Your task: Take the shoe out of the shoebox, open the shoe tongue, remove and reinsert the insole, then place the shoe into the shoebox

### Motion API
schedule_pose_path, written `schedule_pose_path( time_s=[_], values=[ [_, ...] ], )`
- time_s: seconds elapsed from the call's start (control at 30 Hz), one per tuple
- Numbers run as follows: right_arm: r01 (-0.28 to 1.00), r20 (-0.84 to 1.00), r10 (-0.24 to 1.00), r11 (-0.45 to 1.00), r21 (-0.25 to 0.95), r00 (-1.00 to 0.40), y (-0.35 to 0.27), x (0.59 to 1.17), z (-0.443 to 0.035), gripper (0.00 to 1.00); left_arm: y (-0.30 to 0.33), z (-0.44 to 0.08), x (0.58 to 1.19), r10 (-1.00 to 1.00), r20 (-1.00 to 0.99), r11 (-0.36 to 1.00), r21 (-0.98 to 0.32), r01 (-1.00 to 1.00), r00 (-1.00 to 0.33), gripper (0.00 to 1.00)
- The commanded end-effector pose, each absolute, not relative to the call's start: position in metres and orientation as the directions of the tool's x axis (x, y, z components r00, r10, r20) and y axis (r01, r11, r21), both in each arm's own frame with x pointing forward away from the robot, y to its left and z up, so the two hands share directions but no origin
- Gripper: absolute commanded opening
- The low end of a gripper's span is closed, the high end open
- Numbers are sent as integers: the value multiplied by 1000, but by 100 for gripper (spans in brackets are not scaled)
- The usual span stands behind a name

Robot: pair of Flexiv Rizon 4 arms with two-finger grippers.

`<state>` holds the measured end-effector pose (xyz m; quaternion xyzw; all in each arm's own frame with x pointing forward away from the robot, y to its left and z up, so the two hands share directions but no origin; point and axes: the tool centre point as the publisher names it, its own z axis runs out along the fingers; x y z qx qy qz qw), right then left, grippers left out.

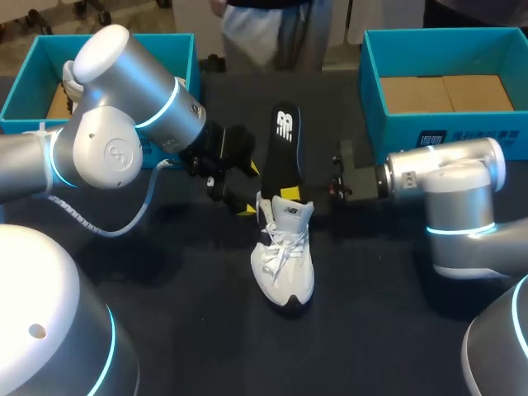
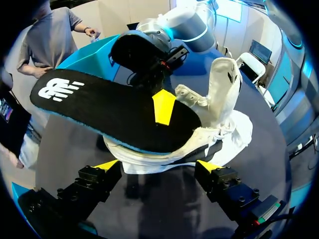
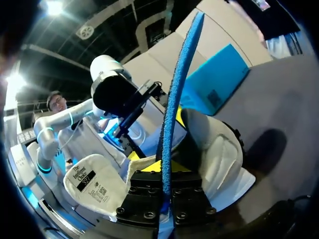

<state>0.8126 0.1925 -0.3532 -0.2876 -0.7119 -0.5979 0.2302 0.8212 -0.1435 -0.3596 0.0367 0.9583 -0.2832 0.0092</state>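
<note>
Right pincer: I grip the flat black foam insole from 3 o'clock.
Left pincer: released; white laced sneaker at my 3 o'clock.

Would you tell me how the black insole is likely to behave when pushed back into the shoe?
Probably light and springy: the insole stands nearly straight from the right hand's pinch at one end. Being thin, it may buckle against the shoe.

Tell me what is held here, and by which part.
The right gripper pinches the insole across its faces, near the end at the shoe; the left gripper is open, holding nothing.
</note>
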Motion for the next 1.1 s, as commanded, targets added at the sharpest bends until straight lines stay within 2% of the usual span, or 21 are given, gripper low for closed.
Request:
schedule_pose_path(
  time_s=[0.03,0.17,0.5,0.73,0.93,1.0,1.1],
  values=[
    [667,652,142,112,736,-744,192,812,-352,19,-144,-360,821,64,-39,839,-539,75,-997,100],
    [656,642,138,124,745,-754,194,815,-348,17,-144,-360,821,64,-39,839,-539,75,-997,100],
    [600,582,157,124,790,-798,188,830,-336,31,-144,-360,821,64,-39,839,-539,75,-997,100],
    [578,558,163,133,805,-814,189,842,-331,31,-144,-360,821,64,-39,839,-539,75,-997,100],
    [587,570,146,145,796,-809,192,845,-333,25,-144,-360,821,64,-39,839,-539,75,-997,100],
    [599,584,137,150,786,-800,193,845,-334,17,-144,-360,821,64,-39,839,-539,75,-997,100],
    [620,606,128,168,767,-785,193,845,-334,18,-144,-360,821,64,-39,839,-539,75,-997,100]
  ],
)
